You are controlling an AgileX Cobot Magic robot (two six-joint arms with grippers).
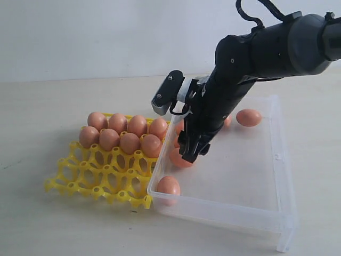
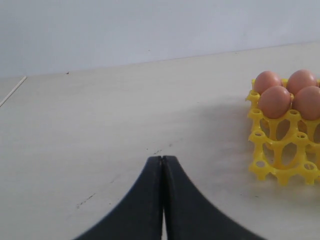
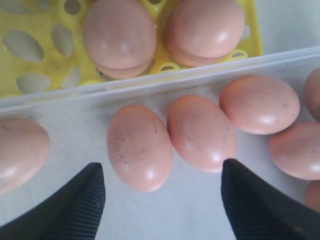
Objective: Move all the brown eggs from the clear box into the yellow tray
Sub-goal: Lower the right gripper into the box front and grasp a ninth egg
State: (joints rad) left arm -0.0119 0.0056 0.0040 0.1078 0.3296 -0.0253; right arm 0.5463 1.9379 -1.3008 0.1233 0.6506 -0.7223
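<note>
Right gripper (image 3: 161, 172) spread over smooth orange-brown oval eggs (image 3: 140, 147) lying inside transparent plastic box (image 1: 224, 210), against wall nearest bright yellow cupped tray (image 1: 80, 178). Eggs judged light, brittle, slippery: best gripped gently across narrow middle. Left gripper (image 2: 162, 167) pressed together, outside box.

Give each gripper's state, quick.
Left gripper: shut, empty.
Right gripper: open above eggs in the box, holding nothing.

You're working in a lab-type test setup: plain pale bench (image 1: 42, 224) against a blank white wall (image 1: 80, 37).
</note>
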